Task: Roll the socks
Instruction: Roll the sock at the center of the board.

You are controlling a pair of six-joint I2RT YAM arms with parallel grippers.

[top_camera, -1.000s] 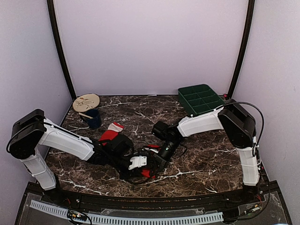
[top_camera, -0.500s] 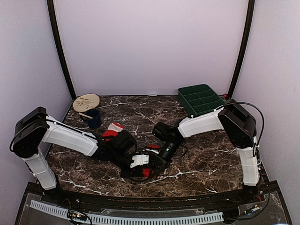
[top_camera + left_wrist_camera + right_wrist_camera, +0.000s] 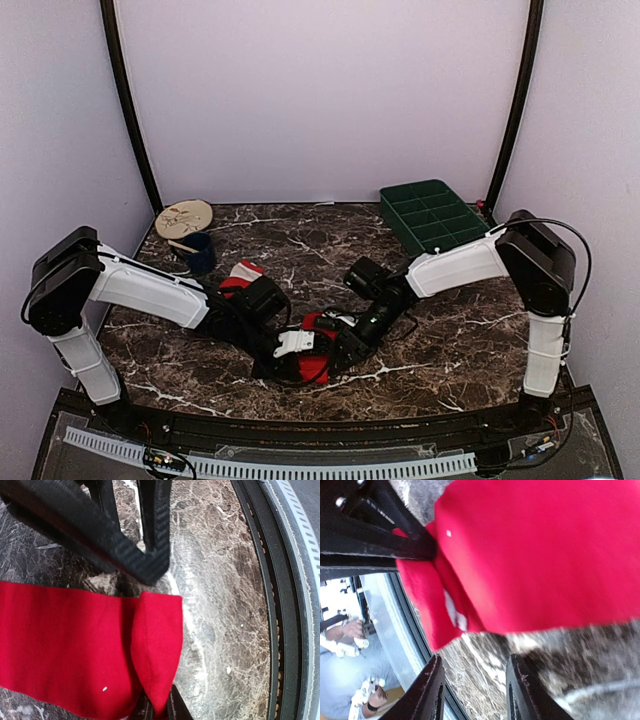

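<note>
My left hand (image 3: 156,709) pinches the fold of the red sock (image 3: 75,645); my right hand (image 3: 476,662), open, is drawing away from it.

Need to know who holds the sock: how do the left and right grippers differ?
The left gripper is shut, pinching the red sock's folded end; the right gripper is open, nothing between its fingers. The left touches fabric; the right sits clear of it. Both are low over the table.
</note>
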